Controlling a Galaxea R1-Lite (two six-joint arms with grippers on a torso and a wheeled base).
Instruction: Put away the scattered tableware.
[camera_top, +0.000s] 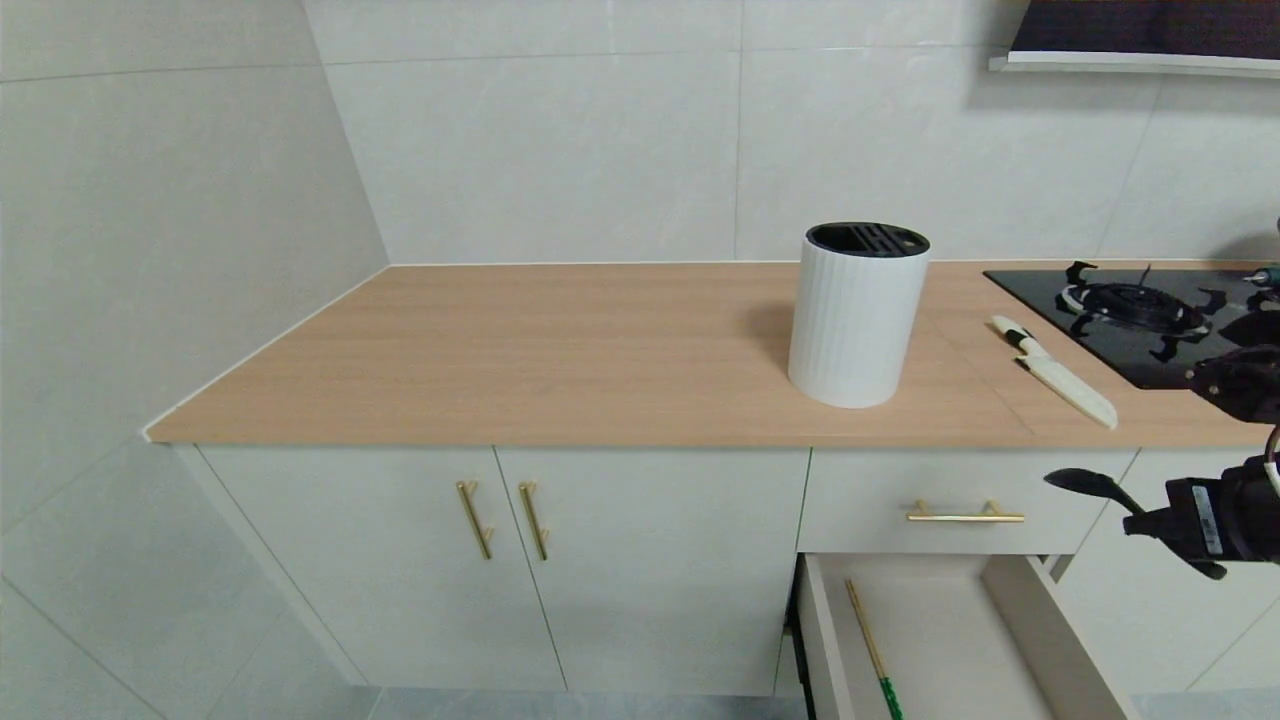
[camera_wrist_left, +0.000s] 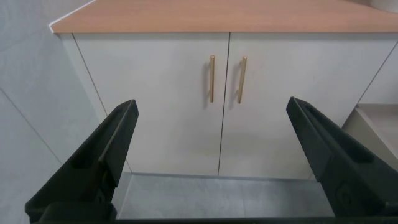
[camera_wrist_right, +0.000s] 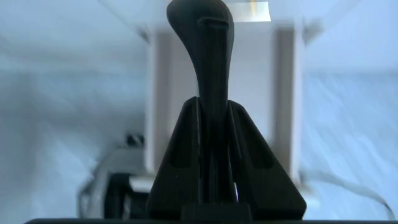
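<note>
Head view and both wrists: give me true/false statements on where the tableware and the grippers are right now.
1. The right gripper is shut on a black spoon. True.
2. The knife stands in the white holder. False: it lies flat on the counter, between the holder and the stove.
3. The lower drawer is open, with chopsticks inside. True.
4. The left gripper grips a fork. False: it is open and empty, facing the cabinet doors.
</note>
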